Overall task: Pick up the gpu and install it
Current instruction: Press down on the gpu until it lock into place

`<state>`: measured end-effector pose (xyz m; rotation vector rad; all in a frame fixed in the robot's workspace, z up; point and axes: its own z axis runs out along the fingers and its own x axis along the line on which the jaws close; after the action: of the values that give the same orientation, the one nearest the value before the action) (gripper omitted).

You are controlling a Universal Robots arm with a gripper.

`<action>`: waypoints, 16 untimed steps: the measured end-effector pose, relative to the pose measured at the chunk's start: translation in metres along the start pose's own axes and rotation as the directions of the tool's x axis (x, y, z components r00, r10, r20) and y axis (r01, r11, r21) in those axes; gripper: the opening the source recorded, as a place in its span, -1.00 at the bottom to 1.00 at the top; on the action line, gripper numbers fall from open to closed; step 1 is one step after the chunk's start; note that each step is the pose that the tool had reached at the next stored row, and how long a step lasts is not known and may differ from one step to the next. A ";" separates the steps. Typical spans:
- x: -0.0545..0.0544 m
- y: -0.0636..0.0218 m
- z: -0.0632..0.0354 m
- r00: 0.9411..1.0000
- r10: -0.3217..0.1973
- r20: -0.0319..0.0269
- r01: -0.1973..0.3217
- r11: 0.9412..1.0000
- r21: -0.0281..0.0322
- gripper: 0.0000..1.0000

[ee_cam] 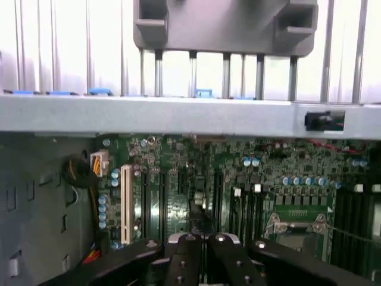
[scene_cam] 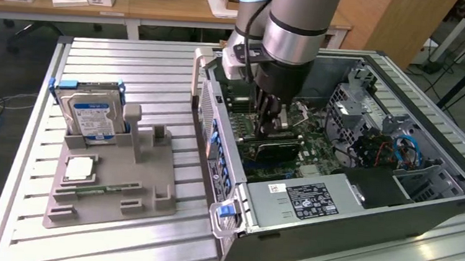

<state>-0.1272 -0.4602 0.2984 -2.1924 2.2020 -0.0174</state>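
Currently my gripper (scene_cam: 273, 122), fingers closed together, sits inside the open grey computer case (scene_cam: 426, 202) above the green motherboard (ee_cam: 196, 179); lateral drift risks striking board components.

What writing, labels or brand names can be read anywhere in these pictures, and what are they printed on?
None can be read letter for letter.
Black label on the power supply box: white print, too small to read.
Small white sticker beside it: unreadable.
Blue and white label on the hard drive: blurred.
Green main board in the computer case: markings too fine to read.
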 end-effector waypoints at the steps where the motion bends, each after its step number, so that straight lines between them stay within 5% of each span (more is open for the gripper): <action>1: 0.000 -0.0001 0.0007 1.000 0.000 0.000 0.000 1.000 0.001 -0.79; 10: 0.000 -0.0325 0.0091 1.000 0.000 0.000 0.000 1.000 0.002 -0.79; 16: 0.000 -0.0372 0.0194 1.000 0.000 -0.001 0.000 1.000 0.008 -0.79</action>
<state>-0.0894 -0.4602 0.2802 -2.1893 2.1986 -0.0276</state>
